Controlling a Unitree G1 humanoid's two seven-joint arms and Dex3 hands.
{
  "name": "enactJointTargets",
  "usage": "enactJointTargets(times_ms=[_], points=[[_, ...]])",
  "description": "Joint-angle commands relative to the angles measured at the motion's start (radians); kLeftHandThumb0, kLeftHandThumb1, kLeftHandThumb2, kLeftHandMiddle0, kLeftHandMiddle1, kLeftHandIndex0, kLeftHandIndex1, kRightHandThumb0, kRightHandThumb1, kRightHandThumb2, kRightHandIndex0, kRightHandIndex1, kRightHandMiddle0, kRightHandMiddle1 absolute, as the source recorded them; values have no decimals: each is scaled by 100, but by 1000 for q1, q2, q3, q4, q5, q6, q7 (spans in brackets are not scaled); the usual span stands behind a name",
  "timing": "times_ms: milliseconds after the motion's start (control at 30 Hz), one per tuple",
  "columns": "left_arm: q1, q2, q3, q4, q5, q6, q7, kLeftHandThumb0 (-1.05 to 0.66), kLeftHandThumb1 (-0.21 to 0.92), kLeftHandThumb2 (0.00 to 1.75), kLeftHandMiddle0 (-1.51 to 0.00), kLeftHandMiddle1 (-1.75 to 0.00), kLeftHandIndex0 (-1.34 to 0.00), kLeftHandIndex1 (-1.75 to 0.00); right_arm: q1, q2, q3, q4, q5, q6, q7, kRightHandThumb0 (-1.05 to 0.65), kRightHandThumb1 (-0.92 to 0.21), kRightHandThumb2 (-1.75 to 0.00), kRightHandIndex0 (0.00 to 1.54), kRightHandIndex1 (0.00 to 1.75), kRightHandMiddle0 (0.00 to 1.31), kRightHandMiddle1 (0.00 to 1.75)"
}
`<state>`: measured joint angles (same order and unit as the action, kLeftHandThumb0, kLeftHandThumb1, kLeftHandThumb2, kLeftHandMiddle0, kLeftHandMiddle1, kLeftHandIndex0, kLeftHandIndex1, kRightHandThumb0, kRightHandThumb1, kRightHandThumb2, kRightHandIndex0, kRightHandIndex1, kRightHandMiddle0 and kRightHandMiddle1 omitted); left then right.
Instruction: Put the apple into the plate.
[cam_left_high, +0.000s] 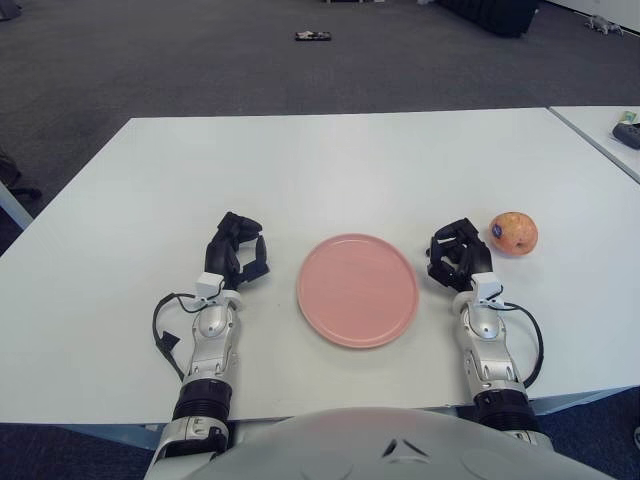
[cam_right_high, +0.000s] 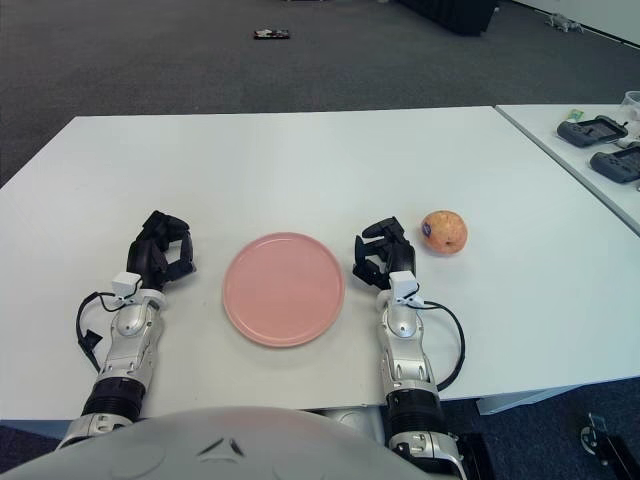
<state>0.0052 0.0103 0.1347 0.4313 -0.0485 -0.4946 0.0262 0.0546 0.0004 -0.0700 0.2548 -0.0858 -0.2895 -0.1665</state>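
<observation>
A pink round plate (cam_left_high: 357, 289) lies on the white table, near its front edge and between my two hands. An orange-red apple (cam_left_high: 513, 233) with a small blue sticker sits on the table to the right of the plate. My right hand (cam_left_high: 458, 254) shows between the plate and the apple, just left of the apple and apart from it, its black fingers curled and holding nothing. My left hand (cam_left_high: 236, 250) shows left of the plate, fingers curled, holding nothing.
The white table (cam_left_high: 320, 160) stretches far back behind the plate. A second table at the right carries dark handheld devices (cam_right_high: 590, 131). A small dark object (cam_left_high: 312, 36) lies on the grey carpet far behind.
</observation>
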Motion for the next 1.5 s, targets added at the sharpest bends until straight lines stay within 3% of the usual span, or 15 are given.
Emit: enactJointTargets(times_ms=[0,300,533,600,700,767,800,833,900,1033,1100,1267,1467], points=[[13,1,0,10,0,29,1,-45,40,123,-101,-175,-54,-175,7,3,1,5,7,20,6,-39,-60,-96,55,142,39,175],[14,1,2,5,3,40,7,-45,40,123,-100,-175,-55,-175,3,9,2,6,8,-19,0,-40,-58,-99,56,142,40,175],[15,1,3,9,-7,27,-6,-45,40,123,-100,-175,-55,-175,55,13,-5,-173,14,37,-2,-41,-54,-105,58,143,44,175],[16,2,2,10,-3,24,-3,-45,40,123,-99,-175,-55,-175,74,13,3,-220,8,-15,4,-41,-53,-106,58,144,44,175],[19,0,-1,6,1,18,-1,-45,40,123,-98,-175,-54,-175,95,-3,20,-266,-17,-102,18,-39,-66,-88,44,143,35,175],[19,-1,-1,6,0,15,-1,-45,40,122,-98,-175,-54,-175,101,-13,26,-281,-31,-124,26,-37,-81,-67,27,142,26,175],[19,-1,-1,6,0,14,-2,-45,40,122,-99,-175,-54,-175,103,-33,25,-305,-40,-126,41,-36,-84,-64,21,141,24,175],[17,-2,-2,7,1,15,0,-45,40,122,-100,-175,-54,-175,102,-68,22,-316,-105,-141,32,-35,-91,-54,3,117,19,175],[15,-2,-3,8,4,18,3,-45,40,123,-102,-175,-54,-175,93,-133,6,-304,-238,-178,-13,-56,-72,-78,1,87,8,138],[12,-2,-3,13,1,23,1,-45,40,123,-102,-175,-55,-175,77,-167,-13,-283,-399,-203,-129,-73,-60,-88,0,48,2,94],[12,-3,-3,13,-1,28,0,-45,39,123,-102,-175,-55,-175,74,-173,-18,-290,-458,-187,-177,-80,-58,-88,0,20,1,60],[10,-4,-4,15,12,29,14,-45,39,124,-103,-175,-55,-175,71,-185,-35,-399,-568,-43,-186,-84,-50,-87,0,3,0,14],[10,-5,-4,14,20,26,21,-46,39,124,-103,-175,-55,-175,44,-189,-42,-452,-616,88,-175,-89,-45,-86,0,0,0,1]])
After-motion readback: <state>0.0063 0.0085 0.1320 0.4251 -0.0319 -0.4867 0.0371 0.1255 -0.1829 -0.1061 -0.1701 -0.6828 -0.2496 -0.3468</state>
